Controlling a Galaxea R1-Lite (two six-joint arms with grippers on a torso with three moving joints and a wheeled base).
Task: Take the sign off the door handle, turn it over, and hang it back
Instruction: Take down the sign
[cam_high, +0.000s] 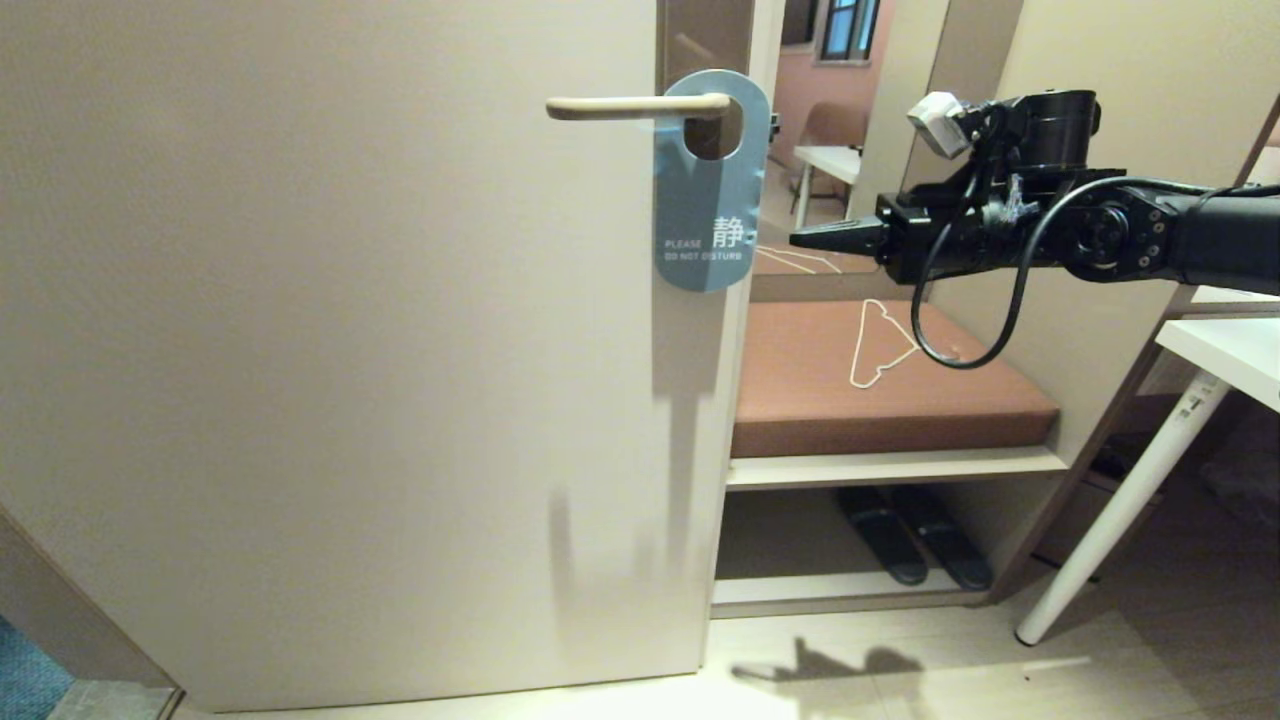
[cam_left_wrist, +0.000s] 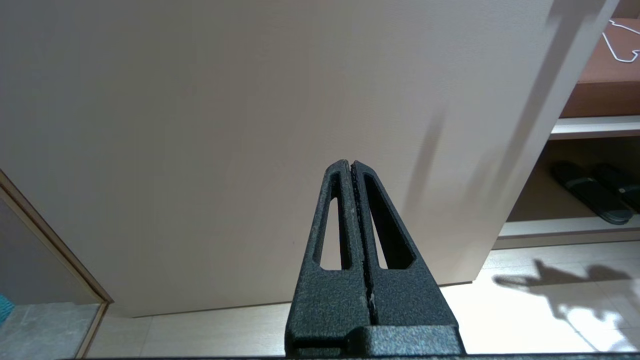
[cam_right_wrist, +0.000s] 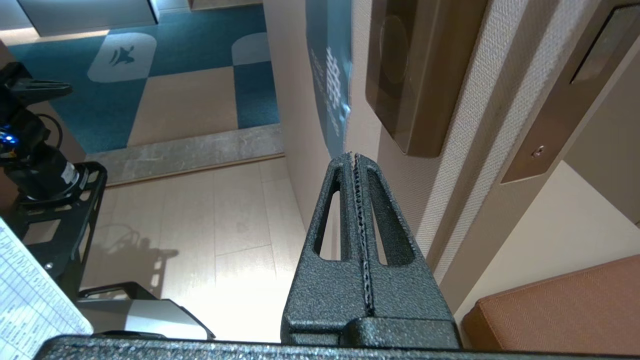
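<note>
Head view: slippers (cam_high: 915, 535) in lower shelf compartment (cam_high: 850, 590); hanger (cam_high: 880, 345) on cushion (cam_high: 800, 390).

Matt smooth door (cam_high: 330, 350), matt blue sign (cam_high: 708, 215), rough grainy black plastic right gripper (cam_right_wrist: 354, 157), woven brown cushion (cam_high: 880, 385), glossy floor (cam_high: 900, 670)

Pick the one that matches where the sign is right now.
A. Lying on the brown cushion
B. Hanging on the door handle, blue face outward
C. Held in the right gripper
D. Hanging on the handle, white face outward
B: the sign hangs by its hole on the door handle, blue face showing.
</note>
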